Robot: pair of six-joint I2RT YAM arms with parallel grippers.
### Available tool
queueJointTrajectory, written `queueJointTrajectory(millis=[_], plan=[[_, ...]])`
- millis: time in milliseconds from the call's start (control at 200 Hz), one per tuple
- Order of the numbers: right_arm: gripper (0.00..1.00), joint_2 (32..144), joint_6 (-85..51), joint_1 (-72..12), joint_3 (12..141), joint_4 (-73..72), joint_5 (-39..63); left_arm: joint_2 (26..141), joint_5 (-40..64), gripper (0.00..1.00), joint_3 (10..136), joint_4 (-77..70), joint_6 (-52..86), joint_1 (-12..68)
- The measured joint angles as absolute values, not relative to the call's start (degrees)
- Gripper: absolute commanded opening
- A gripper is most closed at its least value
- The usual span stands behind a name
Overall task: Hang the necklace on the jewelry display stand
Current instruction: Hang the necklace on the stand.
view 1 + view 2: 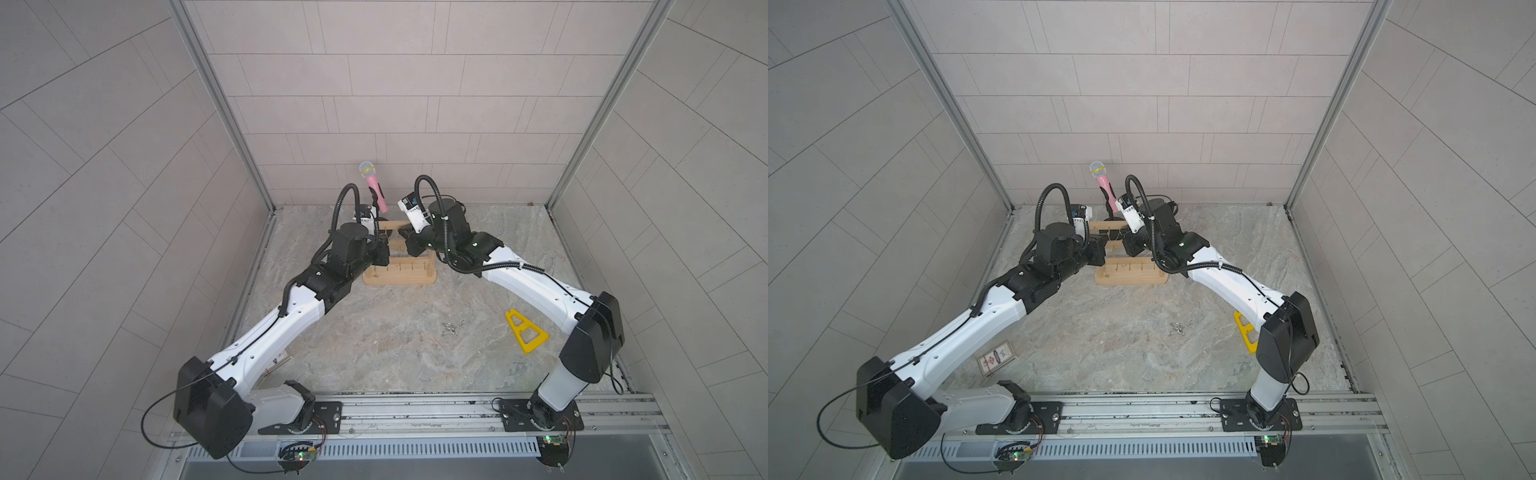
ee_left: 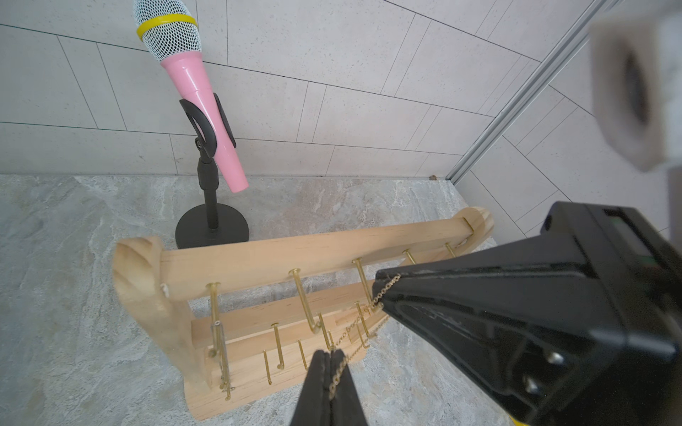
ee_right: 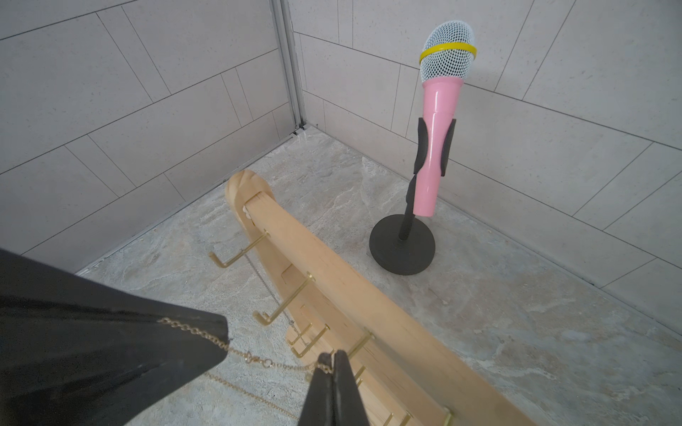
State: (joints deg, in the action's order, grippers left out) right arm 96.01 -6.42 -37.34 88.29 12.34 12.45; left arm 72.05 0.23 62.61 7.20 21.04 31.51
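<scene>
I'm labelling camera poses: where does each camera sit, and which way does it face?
Top views: high above the base rail, looking down at the table; left arm and right arm show.
Left wrist: on left arm, facing stand and microphone; left jaws show, shut.
Right wrist: on right arm, facing both from the opposite end; right jaws show, shut.
Wrist views share the necklace held between both jaws.

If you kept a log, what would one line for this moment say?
left tool: shut on necklace | right tool: shut on necklace | necklace: spans between tools, in front of stand
</scene>
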Motion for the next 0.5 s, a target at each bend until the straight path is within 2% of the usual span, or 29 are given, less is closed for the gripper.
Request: queueJointTrajectory(millis=[500], plan=[[0.0,96.0,-6.4,-37.1,88.3,12.7,10.7,74.3,0.8,0.0,62.6,6.9,22.3,31.5]])
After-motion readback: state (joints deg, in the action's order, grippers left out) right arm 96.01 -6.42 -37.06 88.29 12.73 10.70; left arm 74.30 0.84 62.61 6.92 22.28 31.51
